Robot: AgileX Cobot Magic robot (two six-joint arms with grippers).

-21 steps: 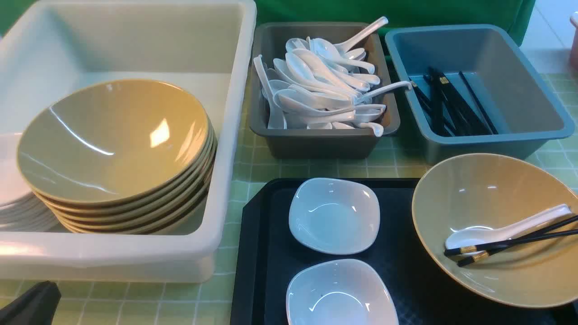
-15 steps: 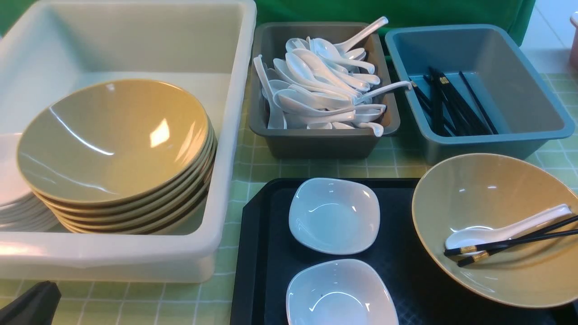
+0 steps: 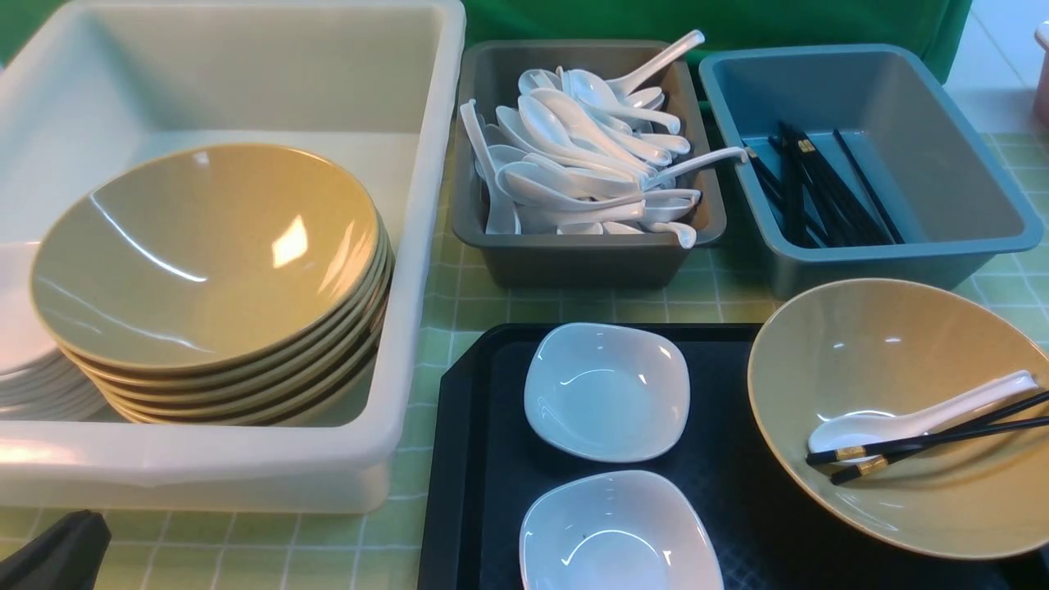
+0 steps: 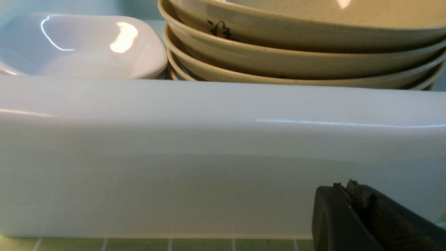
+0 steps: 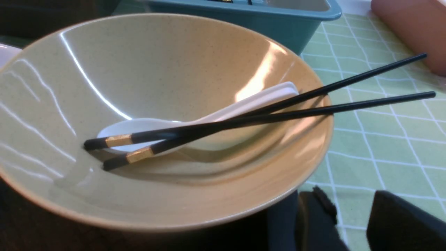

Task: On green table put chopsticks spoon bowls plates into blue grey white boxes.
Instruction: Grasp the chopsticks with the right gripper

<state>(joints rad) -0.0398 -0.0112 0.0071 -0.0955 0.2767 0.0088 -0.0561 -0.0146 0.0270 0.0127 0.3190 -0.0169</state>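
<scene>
Chopsticks (image 3: 942, 437) could roll off if the right jaws (image 5: 343, 223), spread and empty, bump the big bowl (image 3: 869, 352); they're crossed over the spoon (image 3: 893, 424) inside it, near right on the black tray (image 3: 737, 492). Left jaws (image 4: 343, 195) are pressed together by the white tub (image 3: 197, 467). Desk's (image 3: 410, 492) green checked cloth, green drape (image 3: 787, 20) at the far side.

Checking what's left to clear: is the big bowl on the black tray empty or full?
Not empty: a white spoon and two black chopsticks lie in the bowl.
</scene>
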